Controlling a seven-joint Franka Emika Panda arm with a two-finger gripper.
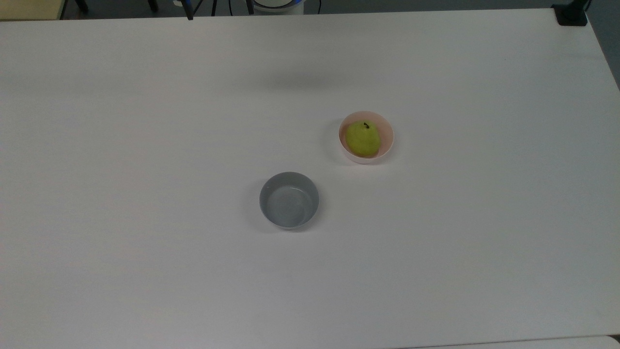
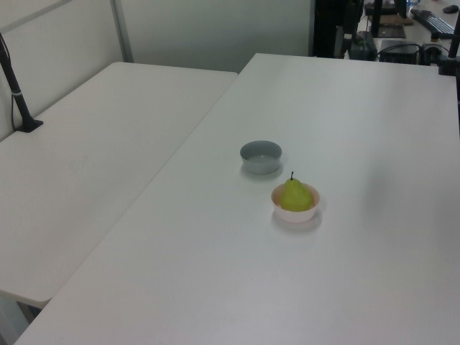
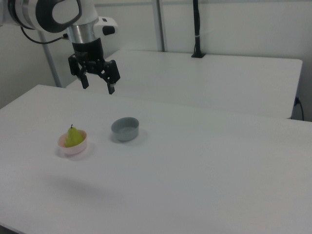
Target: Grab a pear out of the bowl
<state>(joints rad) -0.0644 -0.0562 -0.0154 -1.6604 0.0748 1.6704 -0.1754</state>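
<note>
1. The pear (image 1: 362,139) sits in the pink bowl (image 1: 386,131), right of centre in the top view. Its stem points up, so the narrow neck is the part a descending claw would meet first.
2. In the right view, the same bowl (image 3: 73,146) with the pear (image 3: 73,136) lies at the middle left of the frame. In the left view it lies just right of centre.
3. The grey bowl (image 1: 289,199) stands near the pink bowl without touching it, and holds nothing. It plays no part in the pick.
4. The gripper (image 3: 97,85) hangs at the upper left of the right view, high above the table (image 1: 145,242). Its fingers are spread apart and pinch nothing.
5. Judged stage: the approach is not yet made. The claw probably has to travel over the pink bowl and then descend.
</note>
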